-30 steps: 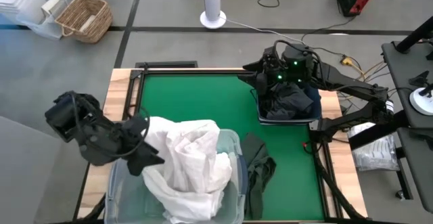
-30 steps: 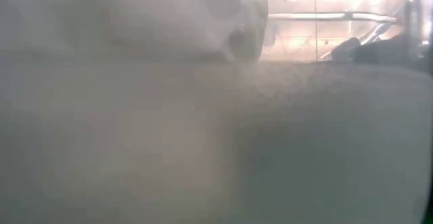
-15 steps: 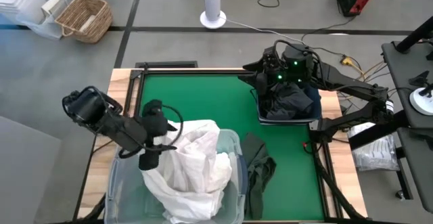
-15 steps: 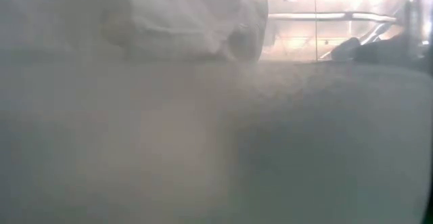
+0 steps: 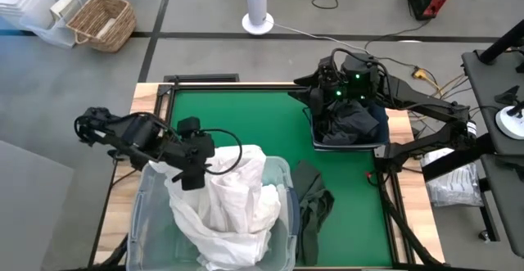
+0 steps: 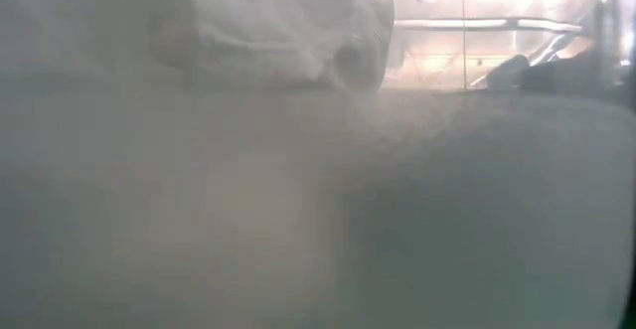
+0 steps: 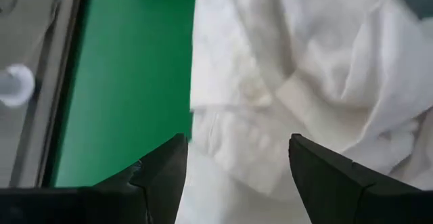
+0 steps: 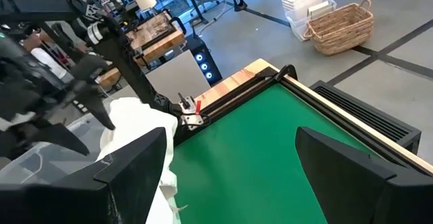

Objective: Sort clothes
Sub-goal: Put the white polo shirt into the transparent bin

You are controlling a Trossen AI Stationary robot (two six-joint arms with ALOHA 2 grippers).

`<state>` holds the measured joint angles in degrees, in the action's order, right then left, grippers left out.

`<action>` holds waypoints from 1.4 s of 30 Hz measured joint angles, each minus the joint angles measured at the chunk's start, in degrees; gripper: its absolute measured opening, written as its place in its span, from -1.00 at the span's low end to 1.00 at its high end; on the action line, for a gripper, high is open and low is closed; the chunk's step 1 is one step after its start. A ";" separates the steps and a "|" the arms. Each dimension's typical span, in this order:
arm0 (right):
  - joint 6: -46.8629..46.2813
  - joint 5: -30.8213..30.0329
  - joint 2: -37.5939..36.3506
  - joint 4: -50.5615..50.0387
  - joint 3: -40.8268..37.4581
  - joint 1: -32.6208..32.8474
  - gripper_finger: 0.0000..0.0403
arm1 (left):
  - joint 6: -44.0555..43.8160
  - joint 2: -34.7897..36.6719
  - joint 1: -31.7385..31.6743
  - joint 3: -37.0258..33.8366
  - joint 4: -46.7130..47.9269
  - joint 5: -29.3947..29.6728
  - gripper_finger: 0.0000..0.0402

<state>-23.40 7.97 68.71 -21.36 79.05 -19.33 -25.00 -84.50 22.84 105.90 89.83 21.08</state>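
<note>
Several white clothes (image 5: 225, 197) are heaped in a clear plastic tub (image 5: 282, 222) at the table's near edge; the heap (image 6: 268, 31) also shows in the low view. My left gripper (image 5: 192, 173) hovers open over the heap's left part, and the white cloth (image 7: 270, 95) shows beyond its fingers. An olive green garment (image 5: 311, 201) lies crumpled on the green mat, right of the tub. Dark clothes (image 5: 352, 124) fill the dark blue bin (image 5: 315, 140) at the table's far right. My right gripper (image 5: 327, 91) waits open over that bin.
The green mat (image 5: 246, 119) is bare between the tub and the bin. Wooden table edges (image 5: 147, 99) frame it. The tub's hazy wall (image 6: 318, 220) fills most of the low view. On the floor beyond are a wicker basket (image 5: 102, 21) and a fan stand (image 5: 258, 21).
My left arm has swung round from beyond the table's left edge. Its gripper has turned and moved a little toward the right and the far edge, over the white heap. In the low view the top of the white heap has shifted and come to rest.
</note>
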 joint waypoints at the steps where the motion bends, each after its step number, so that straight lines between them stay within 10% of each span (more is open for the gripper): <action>1: 0.00 0.00 0.00 -0.03 0.00 0.00 0.60 | -0.42 0.98 -0.24 -2.16 -0.59 -0.77 0.16; 14: 0.00 -0.02 0.00 -2.30 0.00 -0.02 0.58 | -5.99 11.75 -0.48 -20.49 -12.72 -3.13 0.06; 42: -0.02 -0.50 0.00 -2.37 0.00 -0.02 0.51 | -5.55 12.75 -0.47 -20.10 -14.30 -0.75 -0.98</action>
<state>-23.42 7.46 68.71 -23.73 79.05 -19.35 -30.55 -71.75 22.37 85.80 75.53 20.34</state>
